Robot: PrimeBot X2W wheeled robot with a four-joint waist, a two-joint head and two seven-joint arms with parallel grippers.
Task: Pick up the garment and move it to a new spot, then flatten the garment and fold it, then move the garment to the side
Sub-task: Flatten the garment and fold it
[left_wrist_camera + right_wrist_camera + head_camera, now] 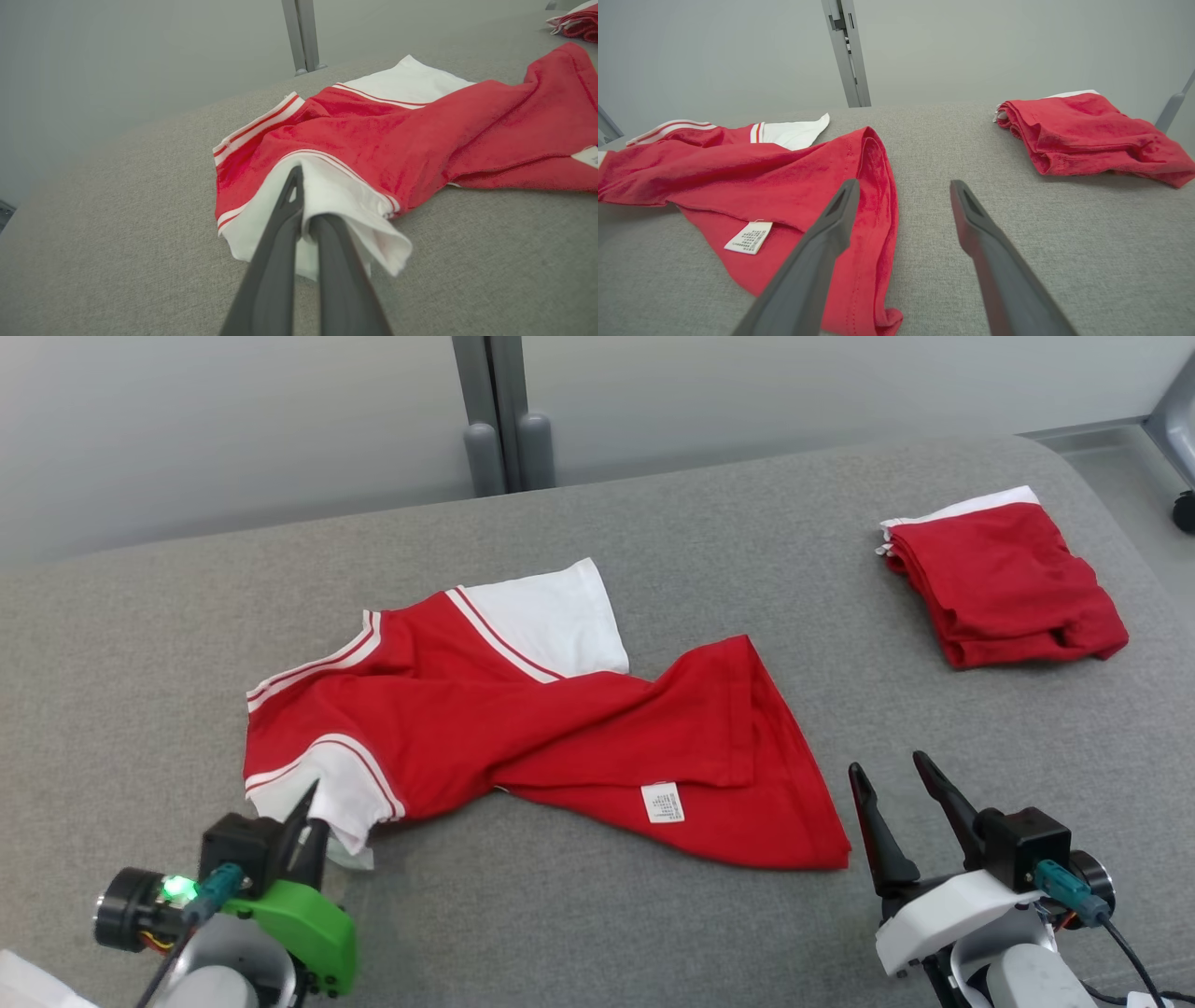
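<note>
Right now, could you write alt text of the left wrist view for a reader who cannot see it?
The left gripper is closed on the white sleeve of a crumpled red and white shirt lying on a grey fabric surface. A second, folded red garment sits at the top right corner.

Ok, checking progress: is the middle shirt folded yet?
Not folded: the shirt lies twisted and spread, label showing, left claw pinching one sleeve.
</note>
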